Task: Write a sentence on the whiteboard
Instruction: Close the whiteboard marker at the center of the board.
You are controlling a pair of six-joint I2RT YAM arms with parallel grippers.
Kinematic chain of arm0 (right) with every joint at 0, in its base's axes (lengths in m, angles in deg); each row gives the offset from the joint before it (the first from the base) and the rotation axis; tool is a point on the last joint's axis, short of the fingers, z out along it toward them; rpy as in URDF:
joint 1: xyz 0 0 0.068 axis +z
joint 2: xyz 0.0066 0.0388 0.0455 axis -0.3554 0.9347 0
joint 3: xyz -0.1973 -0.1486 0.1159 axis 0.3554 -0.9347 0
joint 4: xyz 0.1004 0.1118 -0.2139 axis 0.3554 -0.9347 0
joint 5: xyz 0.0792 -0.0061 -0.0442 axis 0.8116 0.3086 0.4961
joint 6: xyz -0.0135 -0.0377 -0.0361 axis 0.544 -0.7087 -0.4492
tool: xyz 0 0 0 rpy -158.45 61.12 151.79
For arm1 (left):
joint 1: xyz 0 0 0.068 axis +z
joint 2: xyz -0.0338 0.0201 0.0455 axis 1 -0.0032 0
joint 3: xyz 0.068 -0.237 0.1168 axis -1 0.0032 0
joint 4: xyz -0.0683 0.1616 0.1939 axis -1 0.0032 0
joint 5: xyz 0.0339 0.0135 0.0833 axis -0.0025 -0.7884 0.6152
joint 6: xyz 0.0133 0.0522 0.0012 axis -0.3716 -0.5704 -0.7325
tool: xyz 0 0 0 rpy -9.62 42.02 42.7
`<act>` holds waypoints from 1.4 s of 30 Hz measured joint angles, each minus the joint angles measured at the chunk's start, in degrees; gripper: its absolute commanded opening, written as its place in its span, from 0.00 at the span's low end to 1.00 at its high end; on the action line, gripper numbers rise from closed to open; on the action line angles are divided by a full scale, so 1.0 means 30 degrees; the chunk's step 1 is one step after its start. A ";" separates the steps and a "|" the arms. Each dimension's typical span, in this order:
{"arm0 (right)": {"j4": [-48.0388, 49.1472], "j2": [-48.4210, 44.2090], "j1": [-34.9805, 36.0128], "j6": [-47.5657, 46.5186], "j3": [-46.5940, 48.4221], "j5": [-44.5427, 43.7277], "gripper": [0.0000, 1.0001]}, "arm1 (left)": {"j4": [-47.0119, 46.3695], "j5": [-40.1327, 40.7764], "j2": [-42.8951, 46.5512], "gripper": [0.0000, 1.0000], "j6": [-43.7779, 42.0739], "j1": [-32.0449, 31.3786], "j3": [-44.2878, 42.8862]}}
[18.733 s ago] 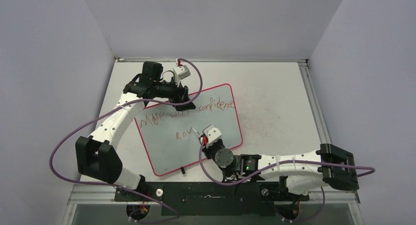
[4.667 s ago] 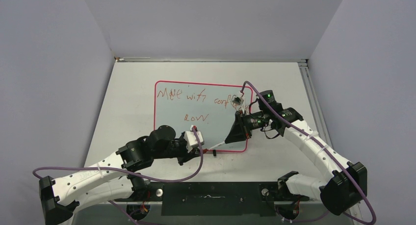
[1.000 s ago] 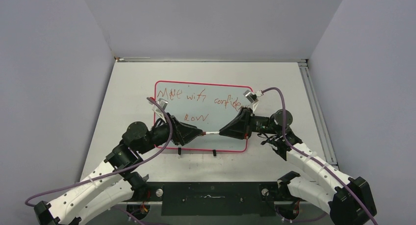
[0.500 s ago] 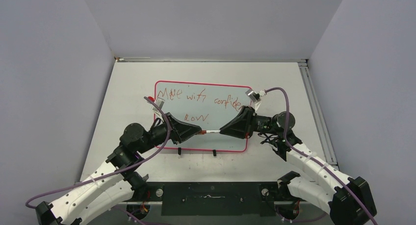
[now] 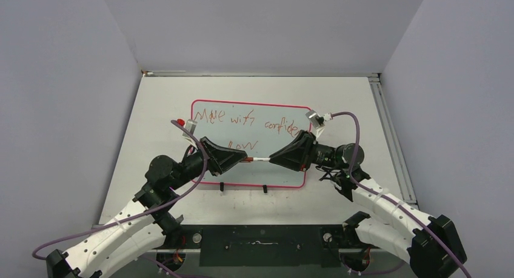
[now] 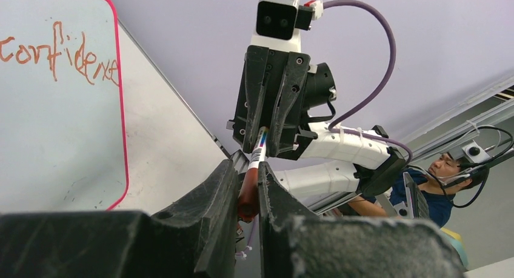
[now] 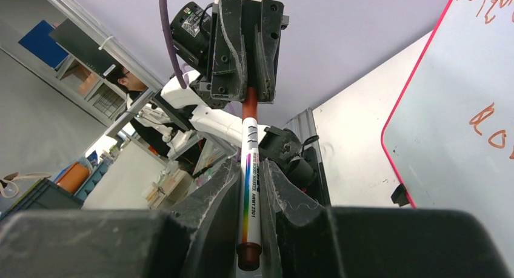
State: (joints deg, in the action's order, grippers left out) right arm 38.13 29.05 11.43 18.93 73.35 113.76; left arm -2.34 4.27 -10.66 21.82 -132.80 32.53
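Note:
The whiteboard (image 5: 276, 172) lies flat on the table, its pink-red rim showing all round. Across its top runs the sentence (image 5: 242, 117) in red-brown letters, with "now" below it. Over the board's lower part a white marker (image 5: 259, 160) hangs level between both grippers. My left gripper (image 5: 245, 160) is shut on its red cap (image 6: 248, 196). Facing it, my right gripper (image 5: 271, 158) is shut on the white barrel (image 7: 250, 193). The word "confidence" (image 6: 60, 60) shows in the left wrist view.
Two small black feet (image 5: 265, 188) stick out at the board's near edge. Grey walls close in the table on three sides, and a metal rail (image 5: 388, 139) runs along the right. Purple cables loop off both wrists. A black base plate (image 5: 260, 244) spans the near edge.
My left gripper has shut on the marker's red cap, where a second ago its fingers stood open around it. Both wrists and the marker have drifted slightly up.

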 measured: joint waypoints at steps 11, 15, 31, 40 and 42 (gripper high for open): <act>0.2222 0.0372 0.0554 0.0240 -0.0590 -0.1443 0.05 | -0.1115 0.0903 0.0000 0.00 0.0022 -0.0240 0.0197; 0.2601 0.0364 0.0554 0.0277 -0.0590 -0.1639 0.05 | -0.1457 0.1821 -0.0036 0.00 -0.0233 -0.0874 0.0197; 0.3891 0.0182 0.0561 0.0284 -0.0663 -0.2820 0.05 | -0.3548 0.5683 -0.1086 0.00 -0.1778 -0.3286 -0.0393; -0.2273 -0.3577 0.0729 -0.2579 -0.1049 -0.5778 0.05 | 0.0576 0.3381 -0.1311 0.68 -0.3417 -0.1770 -0.0918; -0.5122 -0.4976 0.0306 -0.3985 -0.0750 -0.7366 0.05 | 0.3009 0.2200 -0.1566 0.80 -0.4233 -0.0714 -0.1188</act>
State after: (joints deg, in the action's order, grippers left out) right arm 22.77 14.12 12.35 6.97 71.10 91.66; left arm 6.69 10.87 -15.36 9.13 -134.94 28.97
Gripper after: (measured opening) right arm 0.153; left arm 0.634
